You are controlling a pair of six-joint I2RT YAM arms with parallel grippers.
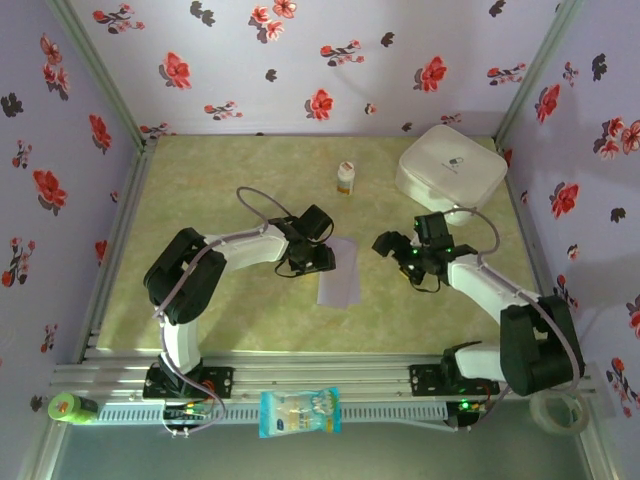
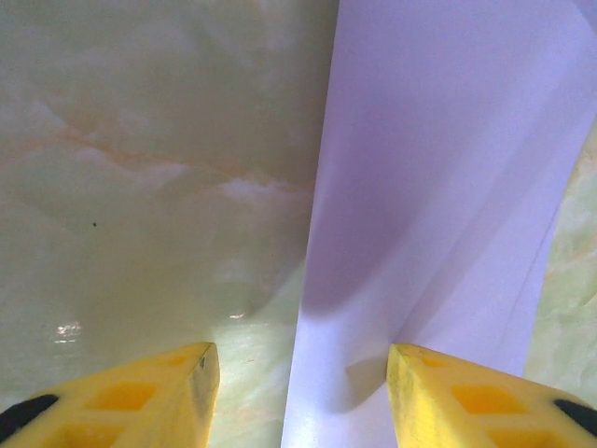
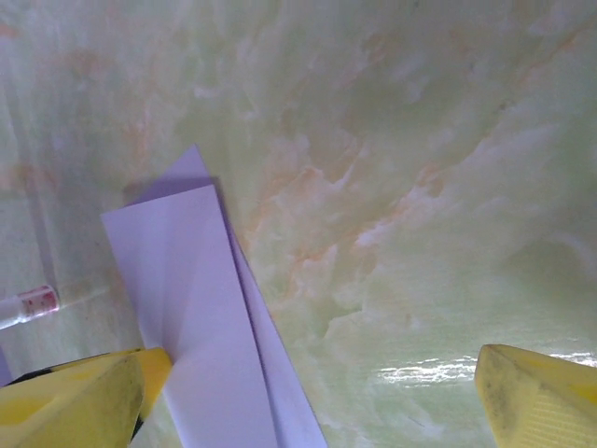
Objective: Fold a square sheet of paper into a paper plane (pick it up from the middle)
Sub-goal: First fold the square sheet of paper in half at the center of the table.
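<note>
1. Top external view, near edge of the worktop (image 1: 200, 320): a blue-white snack packet (image 1: 300, 412) hangs at the front rail, well apart from the work. It is not ours to handle.
2. Middle of the worktop: the square sheet of paper (image 1: 338, 272) lies as a narrow lavender strip, already folded lengthwise, with its long side running near to far. In the right wrist view its layers sit slightly offset and a corner peeks out from beneath.
3. The left gripper (image 1: 312, 258) sits at the strip's left edge. In the left wrist view its jaws stand apart and straddle that edge, one finger over bare worktop and the other over paper. Nothing is clamped.
4. The right gripper (image 1: 398, 252) hovers to the right of the strip, apart from it, with its jaws spread wide and empty.
5. Handling, our judgement: the sheet should be very light and limp, and slippery on this glossy surface, so it will likely skate rather than lift if pushed flat. Creases are permanent, so a careless pinch will mark it. We would take it at a free edge or lifted flap near the strip's middle, one finger beneath, while the other arm pins the paper down.
6. Far side: a small bottle (image 1: 345, 178) stands near the far edge and a white case (image 1: 450, 168) sits in the far right corner. Both are well apart from the paper.
</note>
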